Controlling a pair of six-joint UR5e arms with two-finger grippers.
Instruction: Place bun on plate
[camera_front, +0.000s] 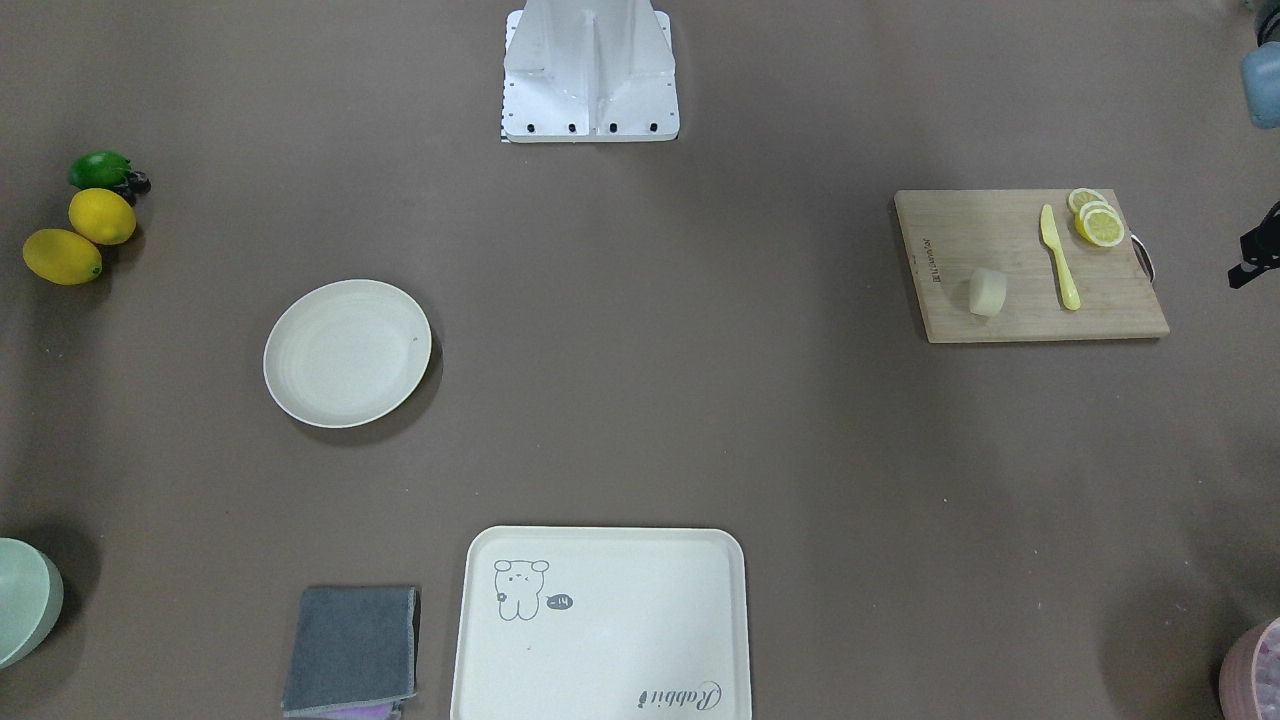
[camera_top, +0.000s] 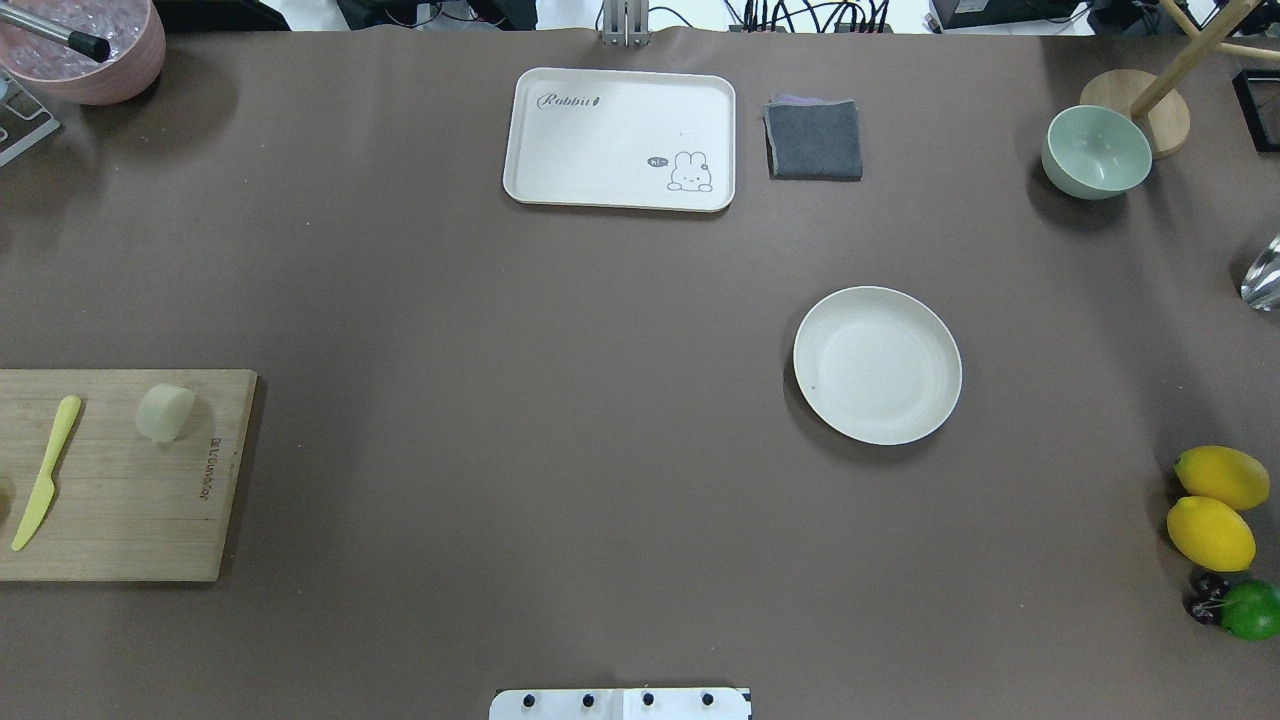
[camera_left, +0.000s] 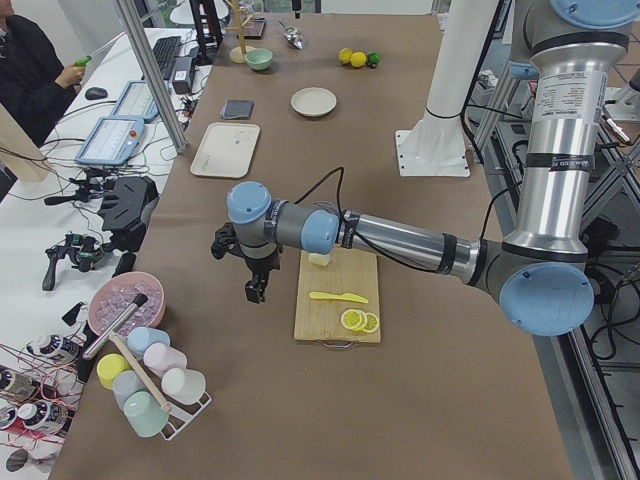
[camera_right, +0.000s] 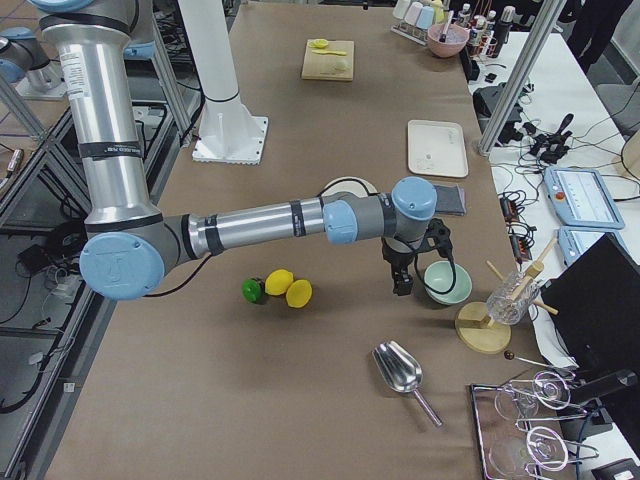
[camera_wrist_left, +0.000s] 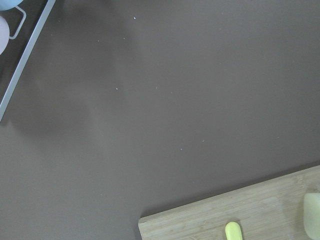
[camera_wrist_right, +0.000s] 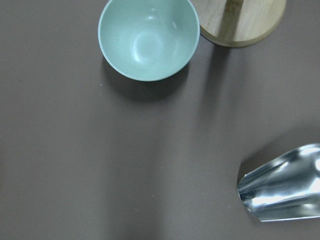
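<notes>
The bun (camera_front: 987, 292) is a pale cream chunk lying on a wooden cutting board (camera_front: 1000, 230), also seen as the bun (camera_top: 165, 412) from overhead. The round cream plate (camera_front: 347, 352) sits bare on the brown table, far from the board, shown as the plate (camera_top: 877, 365) overhead. My left gripper (camera_left: 255, 290) hangs over the table beside the board's edge, apart from the bun (camera_left: 319, 260); I cannot tell whether it is open or shut. My right gripper (camera_right: 403, 282) hovers beside the green bowl (camera_right: 447, 283), and I cannot tell its state either.
A yellow knife (camera_front: 1060, 258) and lemon slices (camera_front: 1098, 220) share the board. A cream tray (camera_top: 620, 140) and grey cloth (camera_top: 814, 140) lie at the far edge. Lemons and a lime (camera_top: 1252, 611) sit right. A metal scoop (camera_wrist_right: 282, 185) and pink ice bowl (camera_top: 90, 50) are nearby.
</notes>
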